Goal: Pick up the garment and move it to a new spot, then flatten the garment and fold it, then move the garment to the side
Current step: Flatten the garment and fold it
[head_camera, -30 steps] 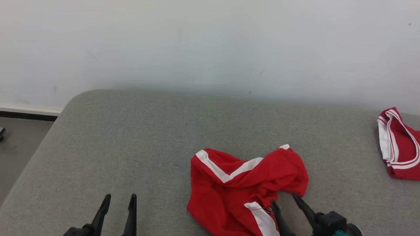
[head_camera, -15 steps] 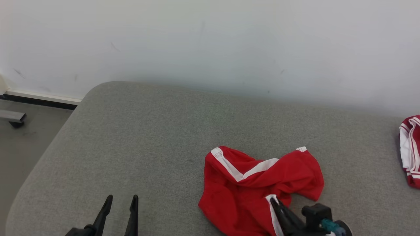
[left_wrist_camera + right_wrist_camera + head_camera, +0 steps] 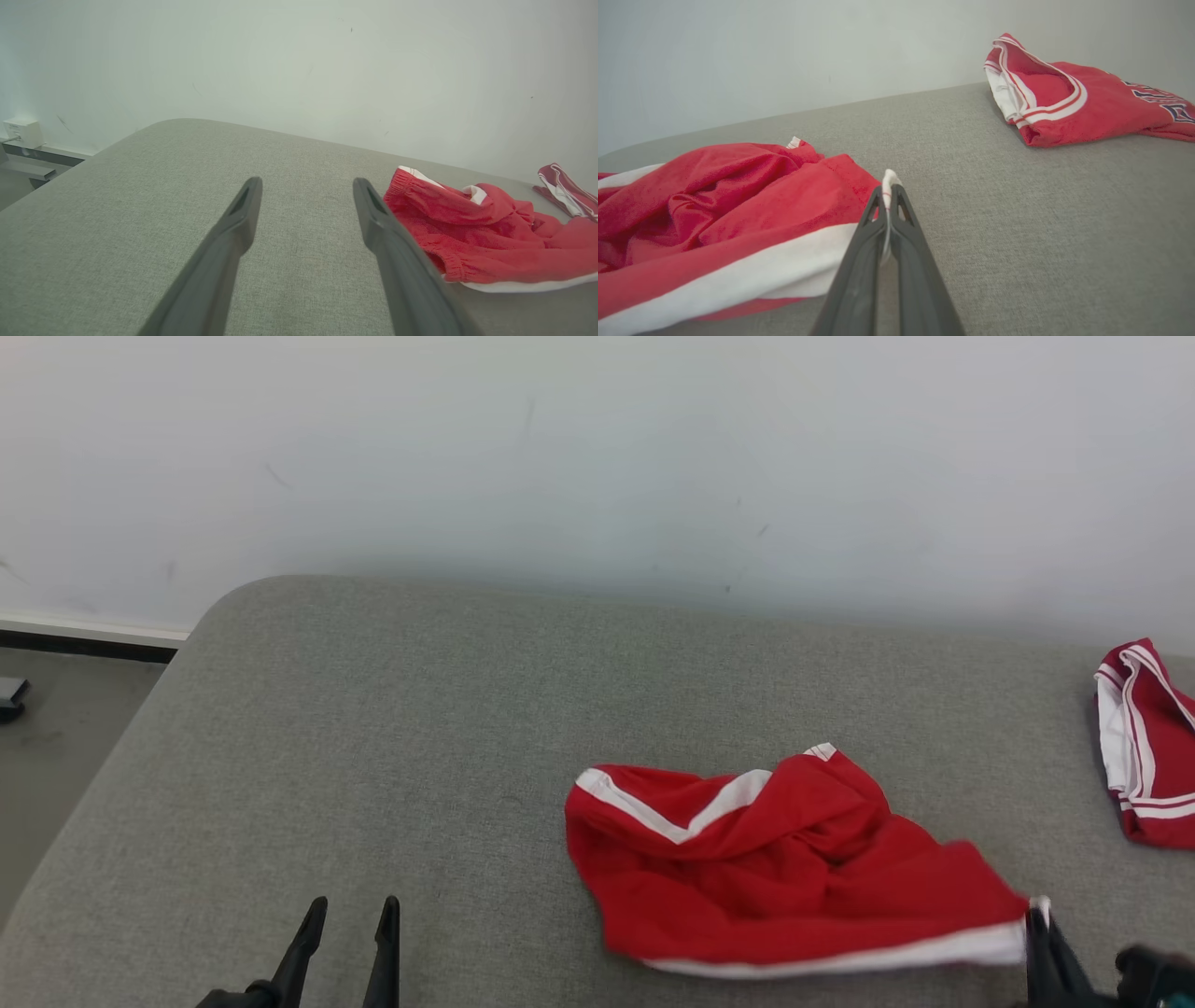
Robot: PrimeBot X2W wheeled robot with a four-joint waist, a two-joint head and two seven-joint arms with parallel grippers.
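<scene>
Bright, even, diffuse light; shadows v. soft. Faint shadow band where pale off-white wall (image 3: 597,476) meets grey woven-fabric surface (image 3: 373,728). Head view: crumpled red shorts w/ white stripes (image 3: 775,868) motion-smeared at lower edge. Wrist views: wide-angle bending twd edges.

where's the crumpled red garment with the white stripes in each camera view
Head view: the crumpled red fabric garment with white stripes lies lower centre-right.
Left wrist view: at the right side, mid-height.
Right wrist view: across the left half, its white-striped corner pinched in the right gripper.
Shared landmark: the second red jersey with white trim, to the right of the garment in each view.
</scene>
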